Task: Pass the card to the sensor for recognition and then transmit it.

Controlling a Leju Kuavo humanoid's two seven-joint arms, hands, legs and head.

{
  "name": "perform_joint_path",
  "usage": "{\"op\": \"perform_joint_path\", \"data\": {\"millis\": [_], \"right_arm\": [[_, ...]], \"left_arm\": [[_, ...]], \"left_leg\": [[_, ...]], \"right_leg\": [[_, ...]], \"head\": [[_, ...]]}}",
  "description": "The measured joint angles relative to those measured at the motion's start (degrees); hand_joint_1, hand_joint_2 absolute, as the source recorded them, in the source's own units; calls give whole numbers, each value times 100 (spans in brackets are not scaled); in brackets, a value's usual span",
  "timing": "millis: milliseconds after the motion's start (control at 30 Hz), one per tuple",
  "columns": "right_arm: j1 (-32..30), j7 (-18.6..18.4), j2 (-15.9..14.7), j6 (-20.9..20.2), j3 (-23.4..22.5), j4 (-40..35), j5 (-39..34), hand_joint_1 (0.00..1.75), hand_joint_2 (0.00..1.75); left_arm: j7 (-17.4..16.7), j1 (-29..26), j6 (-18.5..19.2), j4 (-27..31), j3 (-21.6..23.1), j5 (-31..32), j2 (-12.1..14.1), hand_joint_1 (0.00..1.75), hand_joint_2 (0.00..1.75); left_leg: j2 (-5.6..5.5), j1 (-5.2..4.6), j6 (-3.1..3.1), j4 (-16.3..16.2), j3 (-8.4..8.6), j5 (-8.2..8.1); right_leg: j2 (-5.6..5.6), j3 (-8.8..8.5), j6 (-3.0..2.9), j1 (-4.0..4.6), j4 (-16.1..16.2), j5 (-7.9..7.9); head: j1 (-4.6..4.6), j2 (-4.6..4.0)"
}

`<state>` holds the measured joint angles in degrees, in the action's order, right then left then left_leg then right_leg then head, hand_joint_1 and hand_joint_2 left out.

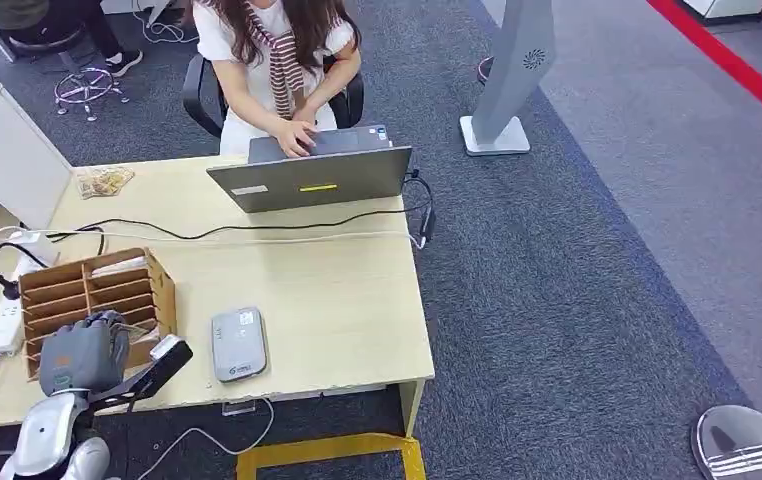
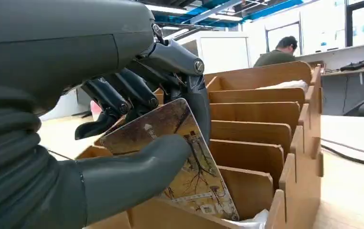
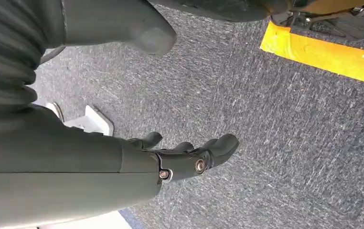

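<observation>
My left hand (image 2: 137, 143) pinches the card (image 2: 180, 162) in the wooden rack (image 2: 261, 129). The grey sensor (image 1: 238, 343) lies on the bench (image 1: 337, 290), just beside this hand. My right hand (image 3: 189, 157) hangs loose, holding nothing.

The robot's left arm reaches forward at about eleven o'clock from its body, the left hand (image 1: 84, 352) held palm-down with its ribbed grey cover uppermost. In the left wrist view, the thick thumb (image 2: 137, 171) presses up from beneath against the dark fingers (image 2: 123, 98) curled over it, pinching a card (image 2: 189, 162). The right hand (image 3: 180, 157) hangs at its side, fingers loosely apart, holding nothing.
</observation>
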<state>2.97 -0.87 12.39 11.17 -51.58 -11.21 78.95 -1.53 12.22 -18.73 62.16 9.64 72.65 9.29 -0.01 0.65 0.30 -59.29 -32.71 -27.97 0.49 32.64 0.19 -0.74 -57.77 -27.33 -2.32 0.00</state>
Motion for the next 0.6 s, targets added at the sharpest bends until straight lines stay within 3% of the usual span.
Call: {"op": "perform_joint_path", "data": {"millis": [300, 600], "right_arm": [[-1, 50, -7, 7, -2, 0, -35, 0, 175], [-4, 39, -22, 105, -46, 0, -234, 0, 175]], "left_arm": [[118, 3, 53, 584, 0, -256, 59, 175, 175], [242, 22, 1005, 2547, 177, -953, 525, 175, 175]], "left_leg": [[0, 0, 0, 0, 0, 0], [1, 0, 0, -1, -2, 0]], "right_leg": [[0, 1, 0, 0, 0, 0], [0, 3, 0, 1, 0, 0]], "head": [[0, 0], [0, 0]]}}
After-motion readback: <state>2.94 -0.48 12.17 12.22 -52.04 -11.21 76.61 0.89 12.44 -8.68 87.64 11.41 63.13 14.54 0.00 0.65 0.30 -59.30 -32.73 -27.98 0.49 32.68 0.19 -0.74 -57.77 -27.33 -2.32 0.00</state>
